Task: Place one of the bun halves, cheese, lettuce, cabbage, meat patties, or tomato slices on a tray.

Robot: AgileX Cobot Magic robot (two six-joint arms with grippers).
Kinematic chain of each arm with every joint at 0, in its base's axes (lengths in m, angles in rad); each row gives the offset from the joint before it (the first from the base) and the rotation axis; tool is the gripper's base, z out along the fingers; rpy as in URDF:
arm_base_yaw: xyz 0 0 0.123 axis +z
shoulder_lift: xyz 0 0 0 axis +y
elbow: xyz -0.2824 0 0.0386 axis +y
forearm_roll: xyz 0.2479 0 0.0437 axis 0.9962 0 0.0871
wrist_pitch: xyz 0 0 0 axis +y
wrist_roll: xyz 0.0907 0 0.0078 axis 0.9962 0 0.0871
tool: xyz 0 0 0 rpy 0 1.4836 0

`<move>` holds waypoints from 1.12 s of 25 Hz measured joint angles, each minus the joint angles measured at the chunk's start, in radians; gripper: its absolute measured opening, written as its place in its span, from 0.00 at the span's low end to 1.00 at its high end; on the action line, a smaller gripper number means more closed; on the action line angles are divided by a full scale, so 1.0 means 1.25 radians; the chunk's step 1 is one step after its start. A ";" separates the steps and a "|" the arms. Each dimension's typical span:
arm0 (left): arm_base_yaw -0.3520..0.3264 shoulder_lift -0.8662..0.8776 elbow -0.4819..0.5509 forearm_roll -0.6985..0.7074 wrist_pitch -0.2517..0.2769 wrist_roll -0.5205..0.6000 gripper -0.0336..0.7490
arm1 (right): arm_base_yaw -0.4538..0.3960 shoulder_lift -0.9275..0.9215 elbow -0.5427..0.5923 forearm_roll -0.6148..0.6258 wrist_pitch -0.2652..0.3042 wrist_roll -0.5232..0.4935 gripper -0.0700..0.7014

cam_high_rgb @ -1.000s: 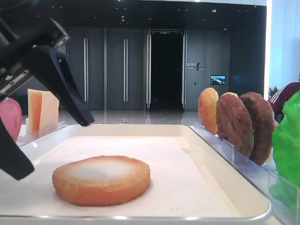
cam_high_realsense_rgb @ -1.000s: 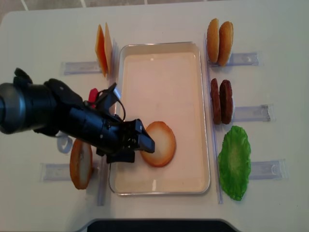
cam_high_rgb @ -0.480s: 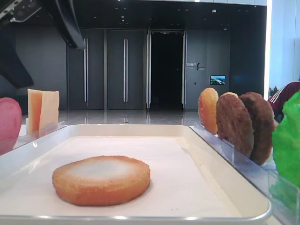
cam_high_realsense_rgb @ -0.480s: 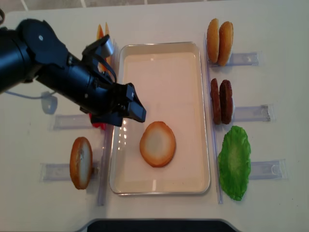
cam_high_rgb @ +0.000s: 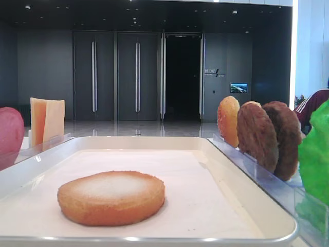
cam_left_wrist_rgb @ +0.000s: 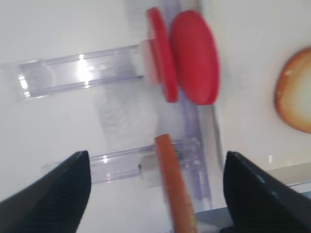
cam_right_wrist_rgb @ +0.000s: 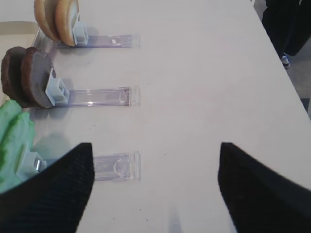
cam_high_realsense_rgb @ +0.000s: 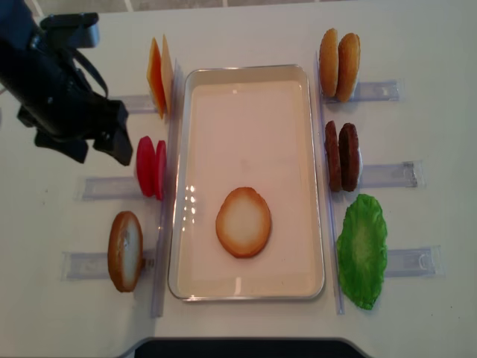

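Left claw (cam_high_realsense_rgb: 100, 149) only from overhead

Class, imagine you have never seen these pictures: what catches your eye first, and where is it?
A lone bun half lies pale face up on the white tray, toward its near end. Right of the tray, a bright green lettuce leaf stands out. At upper left, the dark left claw hangs open beside the red tomato slices.

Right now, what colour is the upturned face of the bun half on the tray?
Pale whitish with a browned rim, on the bun half; clearest from the overhead view.
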 joint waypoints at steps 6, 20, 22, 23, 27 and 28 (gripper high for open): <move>0.084 -0.003 -0.002 0.119 0.029 -0.002 0.87 | 0.000 0.000 0.000 0.000 0.000 0.000 0.78; 0.121 -0.111 0.051 0.158 0.030 -0.018 0.87 | 0.000 0.000 0.000 0.000 0.000 0.000 0.78; 0.121 -0.166 0.081 0.155 0.031 -0.018 0.87 | 0.000 0.000 0.000 0.000 0.000 0.000 0.78; 0.121 -0.201 0.099 0.151 0.032 -0.019 0.87 | 0.000 0.000 0.000 0.000 0.000 0.000 0.78; 0.121 -0.349 0.173 0.130 0.037 -0.019 0.87 | 0.000 0.000 0.000 0.000 0.000 0.000 0.78; 0.121 -0.390 0.192 0.125 0.038 -0.019 0.86 | 0.000 0.000 0.000 0.000 0.000 0.000 0.78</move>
